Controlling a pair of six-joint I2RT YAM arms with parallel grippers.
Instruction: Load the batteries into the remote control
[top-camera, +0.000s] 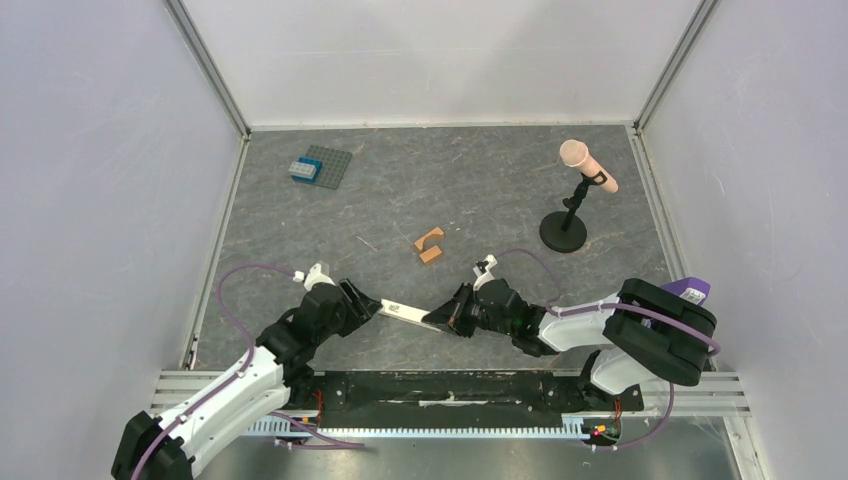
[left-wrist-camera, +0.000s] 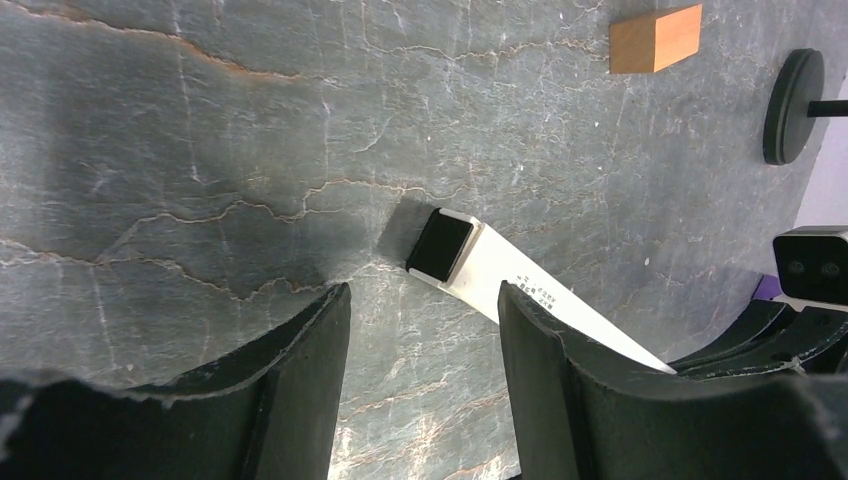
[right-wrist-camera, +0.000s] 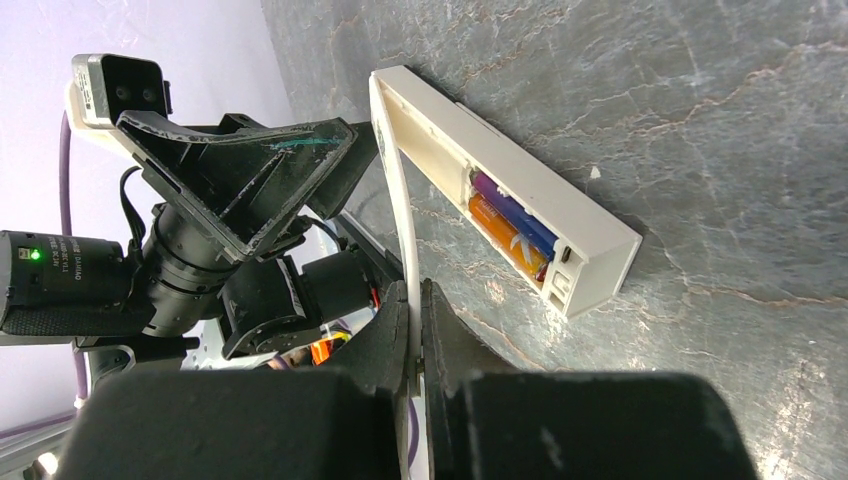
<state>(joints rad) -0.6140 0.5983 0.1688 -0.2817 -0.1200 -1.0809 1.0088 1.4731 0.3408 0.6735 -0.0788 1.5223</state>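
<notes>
Right tool (right-wrist-camera: 413, 300) is clenched on a white cover (right-wrist-camera: 392, 180) beside the remote control (right-wrist-camera: 540, 190), whose recess holds both batteries (right-wrist-camera: 510, 225). Left tool (left-wrist-camera: 422, 300) stands released at its far end.

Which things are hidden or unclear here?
- Top view: batteries too small to see; the right gripper covers one end of the remote control.
- Left wrist view: a left gripper finger hides part of the remote control.
- Right wrist view: gripper fingers hide the thin white strip lower down.
</notes>
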